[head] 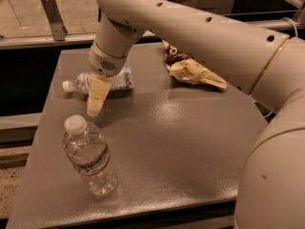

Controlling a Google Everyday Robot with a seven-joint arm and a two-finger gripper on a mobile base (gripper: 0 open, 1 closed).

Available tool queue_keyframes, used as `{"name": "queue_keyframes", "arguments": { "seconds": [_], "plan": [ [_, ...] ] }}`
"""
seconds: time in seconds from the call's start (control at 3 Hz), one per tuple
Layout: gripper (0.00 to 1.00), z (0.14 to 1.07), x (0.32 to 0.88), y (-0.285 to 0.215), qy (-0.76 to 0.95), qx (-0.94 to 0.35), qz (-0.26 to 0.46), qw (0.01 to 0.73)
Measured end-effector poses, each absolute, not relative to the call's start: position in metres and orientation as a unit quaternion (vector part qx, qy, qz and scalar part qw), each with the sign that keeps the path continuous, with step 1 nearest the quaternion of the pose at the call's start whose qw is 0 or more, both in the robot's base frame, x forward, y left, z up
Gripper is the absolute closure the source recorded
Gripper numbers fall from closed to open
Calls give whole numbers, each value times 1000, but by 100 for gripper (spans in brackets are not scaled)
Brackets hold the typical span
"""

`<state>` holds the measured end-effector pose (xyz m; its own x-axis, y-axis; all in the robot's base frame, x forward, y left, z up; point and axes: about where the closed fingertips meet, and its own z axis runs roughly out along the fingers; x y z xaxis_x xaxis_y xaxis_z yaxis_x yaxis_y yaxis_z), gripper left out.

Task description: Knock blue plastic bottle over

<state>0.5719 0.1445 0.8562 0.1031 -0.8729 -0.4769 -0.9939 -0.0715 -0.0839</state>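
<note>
Big bare patch across the middle and right of the table, wide open for passing. Blocked at the front left by a clear bottle standing upright. Blocked at the back left by the blue bottle lying on its side. Just in front of it, the gripper, hanging low behind the standing bottle. Crinkled snack bag in the way at the back. Thick arm stretched over the back and right side, filling the room up there.
</note>
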Motion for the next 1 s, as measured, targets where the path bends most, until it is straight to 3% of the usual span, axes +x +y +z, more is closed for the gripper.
{"name": "queue_keyframes", "arguments": {
  "seconds": [1.0],
  "plan": [
    [0, 858, 572, 138, 667, -689, 174, 223]
  ]
}}
